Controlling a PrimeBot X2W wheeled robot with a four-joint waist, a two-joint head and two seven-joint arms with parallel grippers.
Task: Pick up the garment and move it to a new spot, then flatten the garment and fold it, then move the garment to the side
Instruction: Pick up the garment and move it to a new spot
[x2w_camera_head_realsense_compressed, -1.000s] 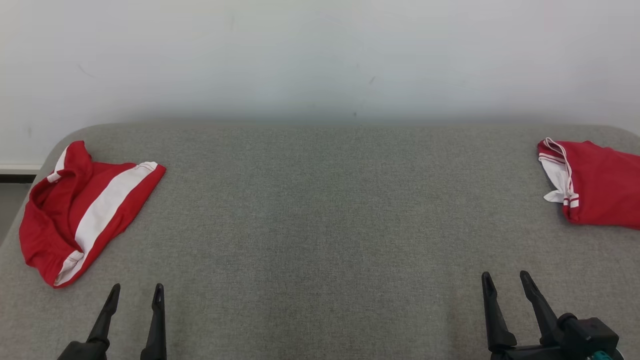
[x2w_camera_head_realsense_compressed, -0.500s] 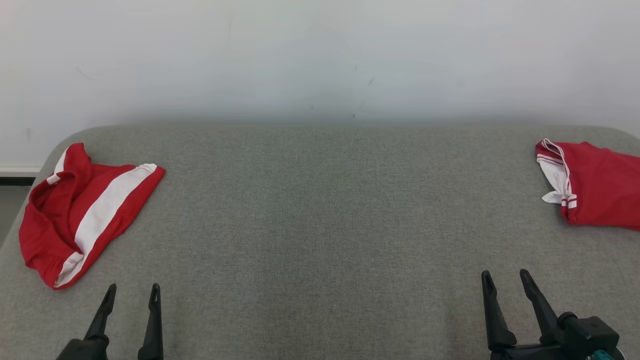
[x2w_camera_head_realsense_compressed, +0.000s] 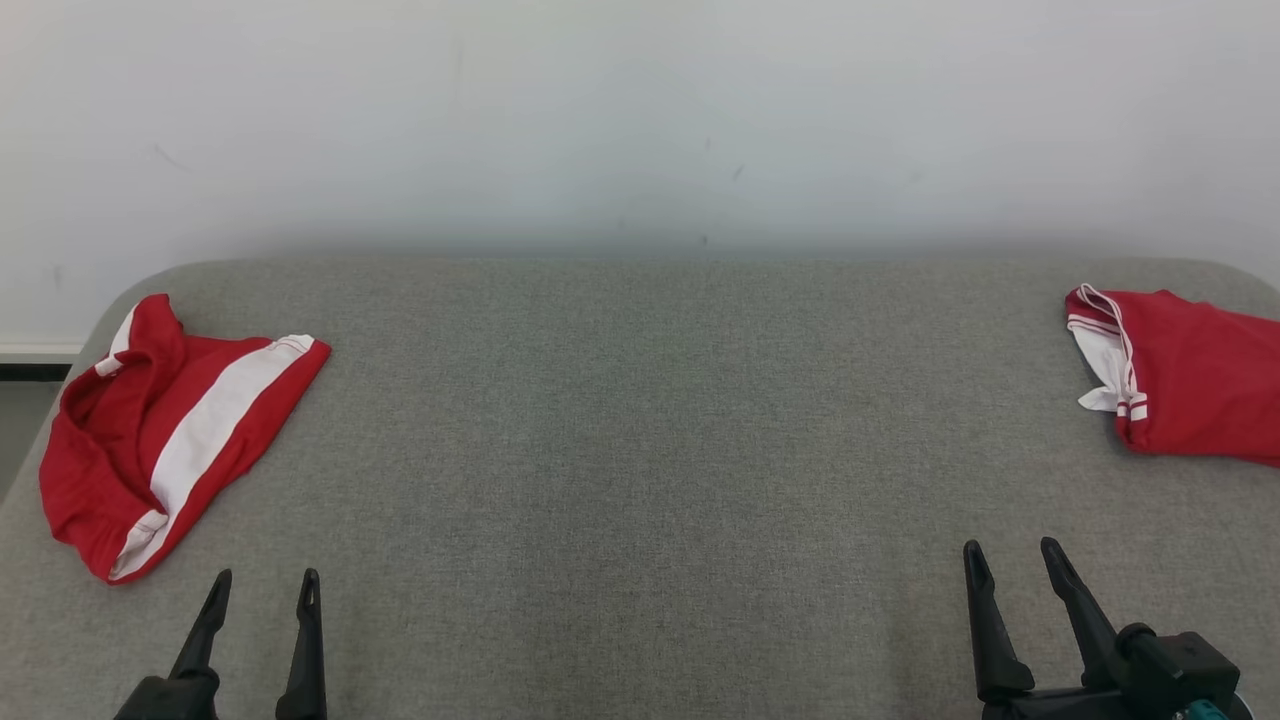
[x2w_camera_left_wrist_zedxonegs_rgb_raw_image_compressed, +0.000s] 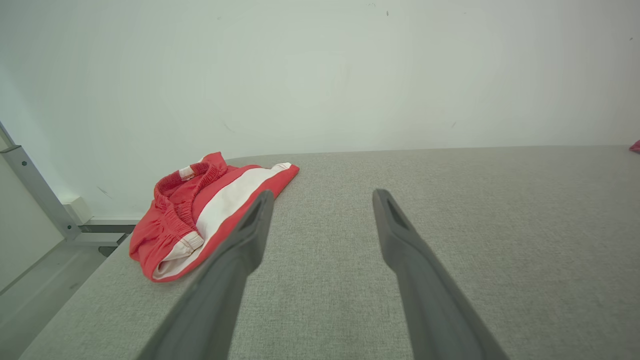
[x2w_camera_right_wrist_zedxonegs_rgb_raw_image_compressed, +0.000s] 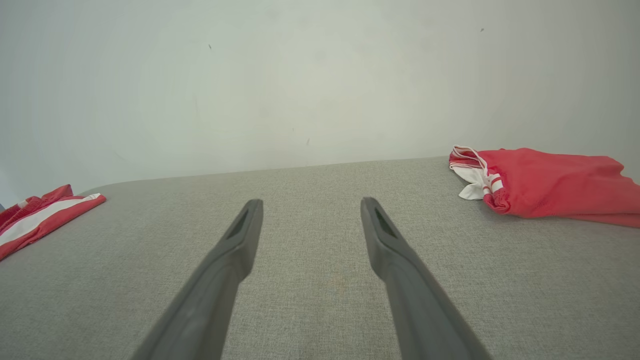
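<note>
L pincer (x2w_camera_head_realsense_compressed: 267, 578) & R pincer (x2w_camera_head_realsense_compressed: 1010, 548) were held released, nothing gripped, over the grey table (x2w_camera_head_realsense_compressed: 640, 450). At its left end, red shorts (x2w_camera_head_realsense_compressed: 170, 430) w/ white stripe were seen near the L pincer. A crumpled red garment (x2w_camera_head_realsense_compressed: 1190, 390) was seen at the right end, apart from the R pincer.

Three cams on one grey table (x2w_camera_head_realsense_compressed: 640, 450), all facing the white wall (x2w_camera_head_realsense_compressed: 640, 120).
Head cam: high, fwd & down, takes in most of the top. Wrist cams: low, near the surface, each looking along L gripper (x2w_camera_left_wrist_zedxonegs_rgb_raw_image_compressed: 323, 192) / R gripper (x2w_camera_right_wrist_zedxonegs_rgb_raw_image_compressed: 311, 200). Shared by all: table centre, wall, striped red garment (x2w_camera_head_realsense_compressed: 170, 430) at left.
</note>
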